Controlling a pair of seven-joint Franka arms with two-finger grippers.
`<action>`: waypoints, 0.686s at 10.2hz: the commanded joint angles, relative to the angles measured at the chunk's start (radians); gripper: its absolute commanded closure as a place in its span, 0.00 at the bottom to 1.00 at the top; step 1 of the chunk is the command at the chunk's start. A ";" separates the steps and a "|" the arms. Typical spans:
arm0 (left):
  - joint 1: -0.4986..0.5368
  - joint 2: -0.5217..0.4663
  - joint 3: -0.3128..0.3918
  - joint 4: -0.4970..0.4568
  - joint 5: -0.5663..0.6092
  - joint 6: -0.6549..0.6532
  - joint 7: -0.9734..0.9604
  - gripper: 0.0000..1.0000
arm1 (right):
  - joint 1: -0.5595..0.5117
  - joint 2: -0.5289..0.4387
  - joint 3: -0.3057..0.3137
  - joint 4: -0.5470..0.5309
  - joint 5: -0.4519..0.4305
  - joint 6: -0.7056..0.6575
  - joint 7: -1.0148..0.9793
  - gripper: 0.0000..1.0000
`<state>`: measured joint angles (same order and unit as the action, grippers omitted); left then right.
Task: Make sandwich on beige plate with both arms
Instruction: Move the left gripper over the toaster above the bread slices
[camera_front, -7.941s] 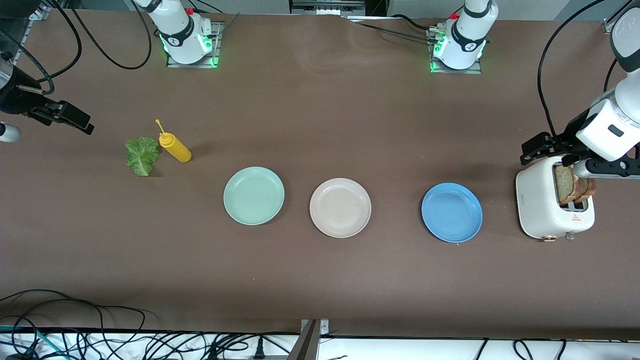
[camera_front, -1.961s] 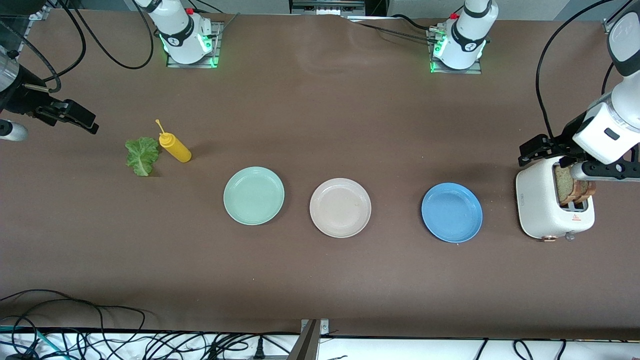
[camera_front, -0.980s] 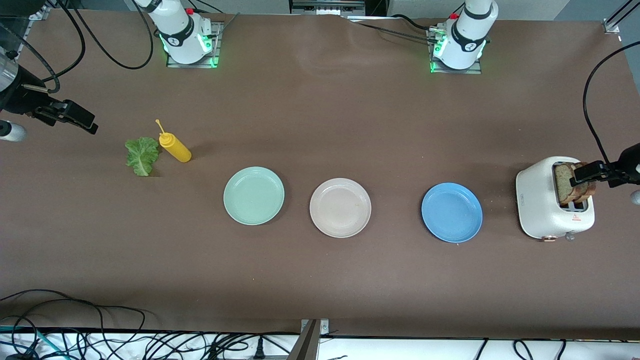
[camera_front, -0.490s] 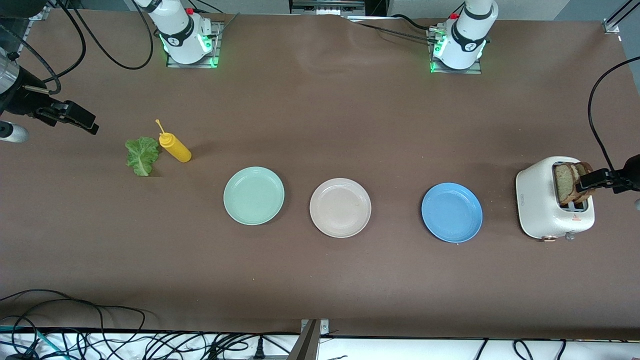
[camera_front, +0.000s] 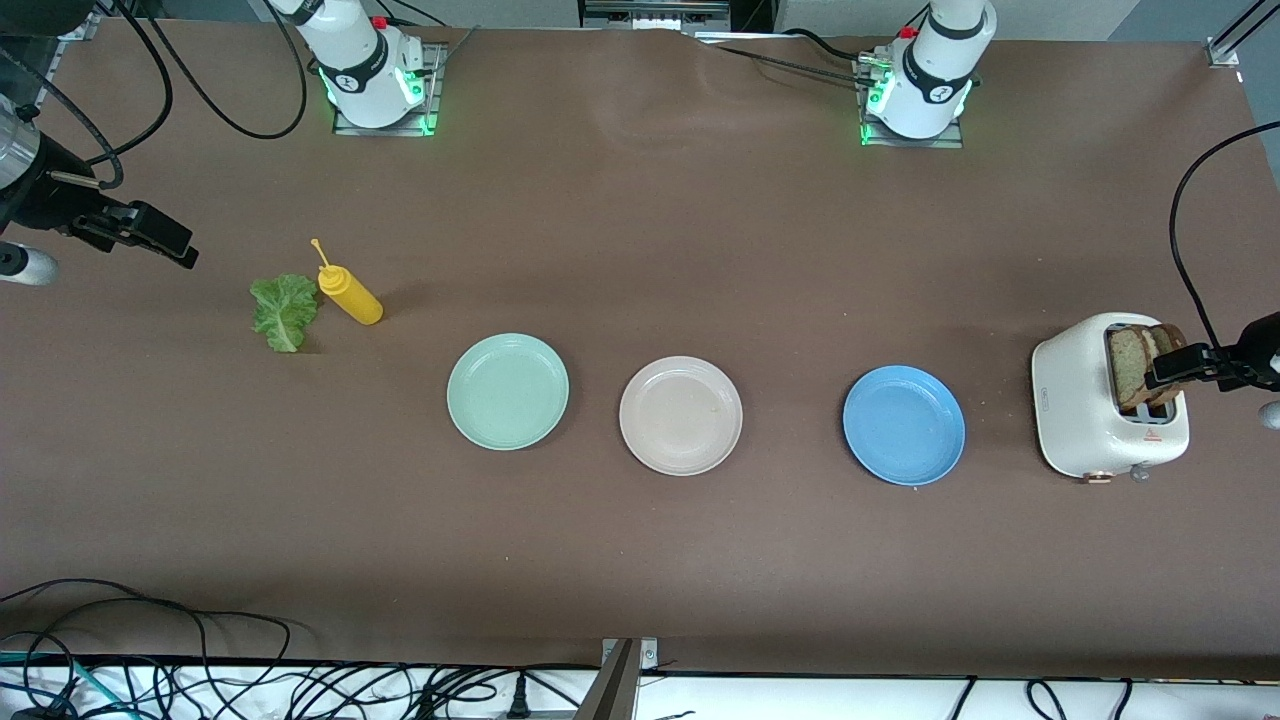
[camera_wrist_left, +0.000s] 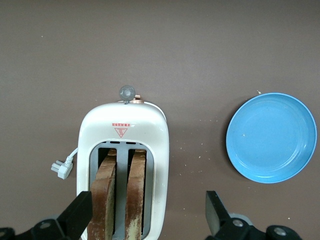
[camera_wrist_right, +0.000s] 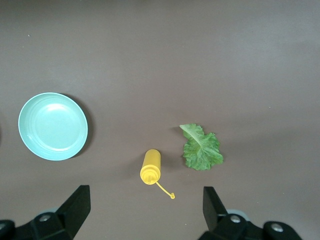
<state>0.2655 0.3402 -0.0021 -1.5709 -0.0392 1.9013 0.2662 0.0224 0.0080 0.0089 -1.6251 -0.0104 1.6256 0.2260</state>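
I am holding my left gripper (camera_wrist_left: 147, 220) up over the toaster (camera_front: 1085, 410), fingers wide apart and holding nothing. The two bread slices (camera_wrist_left: 122, 195) are standing on edge in the slots, right under it and nearer one finger. Their long sides are running along my fingers, so I think I can come straight down. The beige plate (camera_front: 681, 415) is sitting bare between two other plates. My right gripper (camera_front: 150, 238) is waiting, open too, up near the lettuce (camera_front: 284, 312).
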 joint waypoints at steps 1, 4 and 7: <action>0.020 0.016 -0.009 -0.003 0.015 0.025 0.025 0.00 | -0.004 -0.003 -0.003 0.001 0.009 -0.009 -0.007 0.00; 0.034 0.004 -0.012 -0.004 0.015 0.028 0.039 0.00 | -0.002 -0.002 -0.003 0.001 0.009 -0.006 -0.005 0.00; 0.034 -0.084 -0.012 -0.160 0.008 0.109 0.039 0.00 | -0.004 0.001 -0.003 0.001 0.009 -0.007 -0.005 0.00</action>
<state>0.2880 0.3376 -0.0037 -1.6027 -0.0392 1.9438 0.2835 0.0215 0.0105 0.0079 -1.6272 -0.0104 1.6248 0.2260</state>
